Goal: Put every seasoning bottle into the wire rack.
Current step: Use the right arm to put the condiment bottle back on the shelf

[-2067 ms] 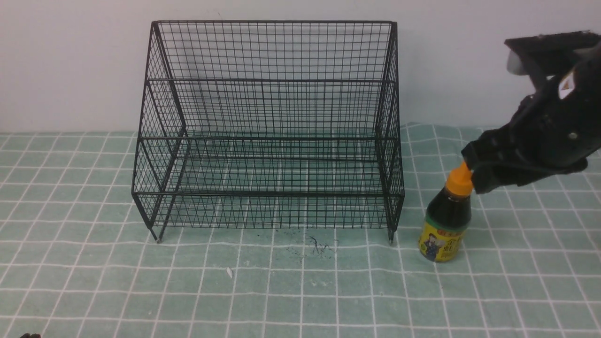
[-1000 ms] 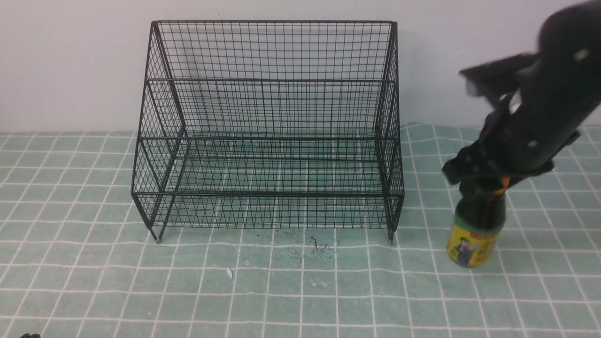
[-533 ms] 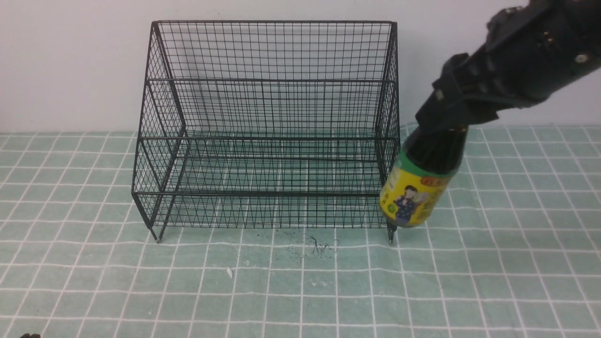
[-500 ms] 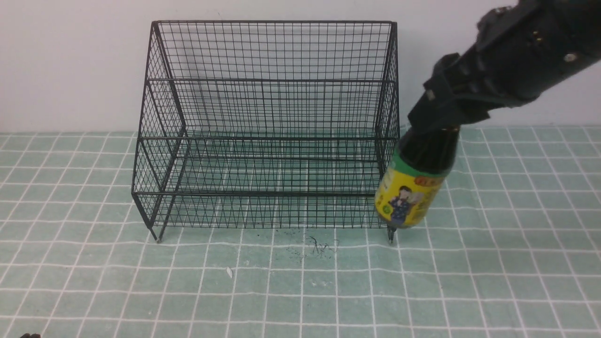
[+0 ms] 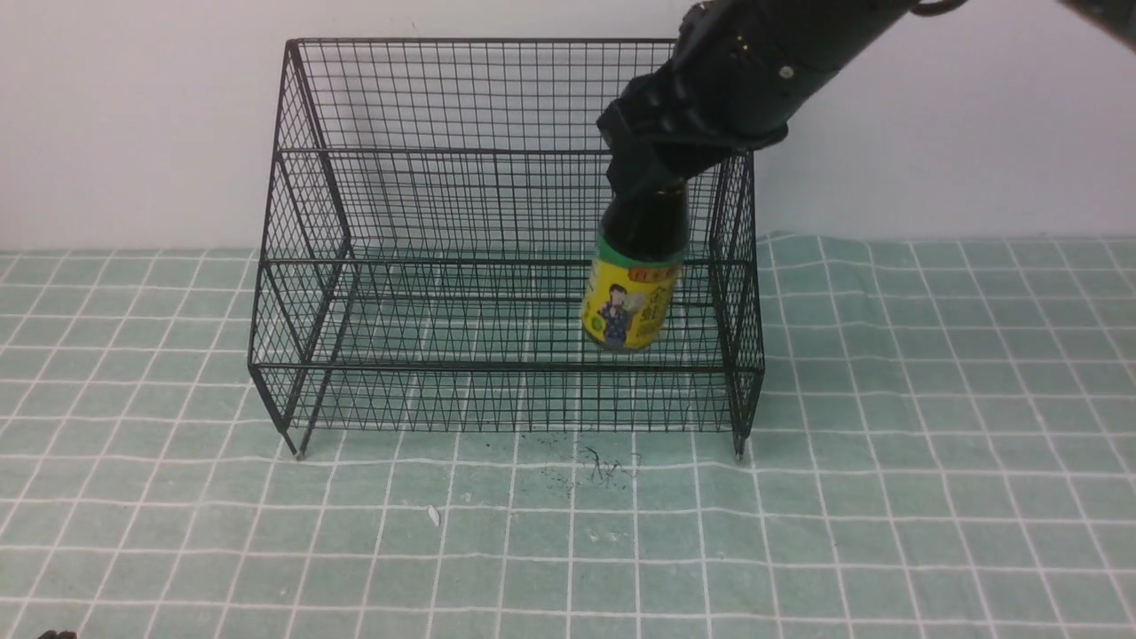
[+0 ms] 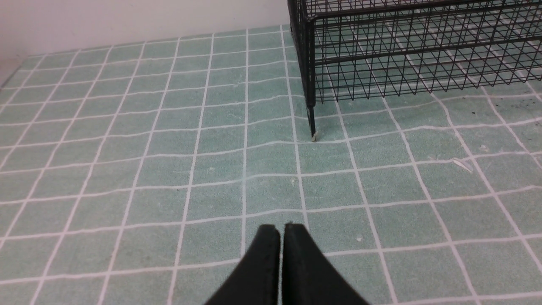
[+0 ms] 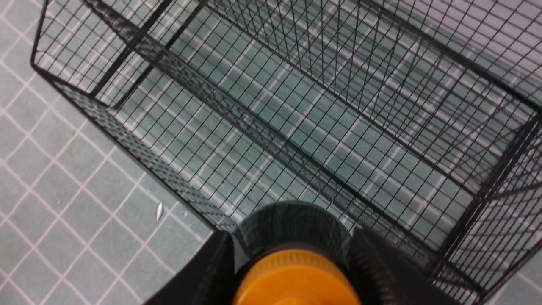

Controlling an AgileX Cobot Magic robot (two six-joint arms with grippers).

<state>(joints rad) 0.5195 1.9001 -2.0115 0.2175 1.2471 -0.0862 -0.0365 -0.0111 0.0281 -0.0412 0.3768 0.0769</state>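
Swung leftward, right hand (image 5: 652, 184) holds seasoning bottle (image 5: 632, 300) above wire rack (image 5: 444, 365) front.

The left hand (image 6: 281, 231), its two black fingers (image 6: 262, 262) pressed together with nothing between them, points across the green checked tabletop (image 6: 127, 148). Toward the tabletop's far edge stands a corner of the wire rack (image 6: 406, 55), one short leg (image 6: 312, 123) resting on the cloth; a small white fleck (image 6: 461, 164) lies near it

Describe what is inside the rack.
Only bare mesh shows on both tiers of the rack. The bottle hangs at its front from the right gripper, covering the mesh behind it.
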